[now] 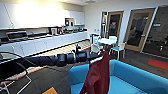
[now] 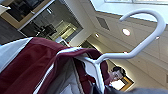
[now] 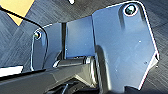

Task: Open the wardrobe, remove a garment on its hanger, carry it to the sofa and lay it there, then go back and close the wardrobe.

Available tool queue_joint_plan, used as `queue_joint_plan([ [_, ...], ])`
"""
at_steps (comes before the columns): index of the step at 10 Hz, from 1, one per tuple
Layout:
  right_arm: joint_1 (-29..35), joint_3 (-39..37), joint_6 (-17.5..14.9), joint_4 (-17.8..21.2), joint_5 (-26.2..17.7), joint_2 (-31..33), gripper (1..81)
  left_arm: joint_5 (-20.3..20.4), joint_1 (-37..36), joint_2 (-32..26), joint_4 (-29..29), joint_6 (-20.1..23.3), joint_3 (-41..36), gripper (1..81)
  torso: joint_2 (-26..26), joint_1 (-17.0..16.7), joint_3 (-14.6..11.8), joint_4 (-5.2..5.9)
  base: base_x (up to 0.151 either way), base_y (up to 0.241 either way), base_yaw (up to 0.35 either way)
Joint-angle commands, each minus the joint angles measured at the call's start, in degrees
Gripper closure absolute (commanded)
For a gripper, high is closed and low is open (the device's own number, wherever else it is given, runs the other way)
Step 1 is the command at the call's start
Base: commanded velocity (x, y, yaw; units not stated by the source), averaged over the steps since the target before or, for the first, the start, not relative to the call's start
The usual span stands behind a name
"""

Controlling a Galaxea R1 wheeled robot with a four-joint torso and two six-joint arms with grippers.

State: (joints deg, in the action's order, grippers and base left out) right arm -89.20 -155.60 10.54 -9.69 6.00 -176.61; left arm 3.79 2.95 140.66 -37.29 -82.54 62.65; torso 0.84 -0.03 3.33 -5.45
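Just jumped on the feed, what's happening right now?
The robot's left arm is stretched out in front of it, carrying the maroon jacket on its white hanger. The jacket hangs over the near edge of the turquoise sofa and has not been laid down yet. The left wrist view looks up along the hanger's hook toward the ceiling. Behind are a white kitchen counter and a small table with chairs.
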Motion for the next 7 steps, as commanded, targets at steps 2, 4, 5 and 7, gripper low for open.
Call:
queue_joint_plan([
  [2, 2.2, 0.4, -0.2, -0.3, -2.8, -0.4, 1.0, 5.1, -10.5, -1.2, -1.4, 0.8, -0.9, 81.1, 0.0, 0.0, 0.0, 0.0, 0.0, 0.0, -0.28],
  [4, 2.2, 0.4, -0.2, -0.3, -2.8, -0.4, 1.0, 4.9, -10.5, -1.7, -1.5, 0.8, -0.9, 81.1, 0.0, 0.0, 0.0, 0.0, 0.0, 0.0, -0.28],
  [5, 2.2, 0.4, -0.2, -0.3, -2.8, -0.4, 1.0, 4.9, -10.5, -1.7, -1.5, 0.8, -0.8, 81.1, 0.0, 0.0, 0.0, 0.0, 0.0, 0.0, -0.28],
  [7, 2.2, 0.4, -0.2, -0.3, -2.8, -0.4, 1.0, 4.9, -10.5, -1.7, -1.4, 0.8, -0.6, 81.1, 0.0, 0.0, 0.0, 0.0, 0.0, 0.0, -0.28],
])
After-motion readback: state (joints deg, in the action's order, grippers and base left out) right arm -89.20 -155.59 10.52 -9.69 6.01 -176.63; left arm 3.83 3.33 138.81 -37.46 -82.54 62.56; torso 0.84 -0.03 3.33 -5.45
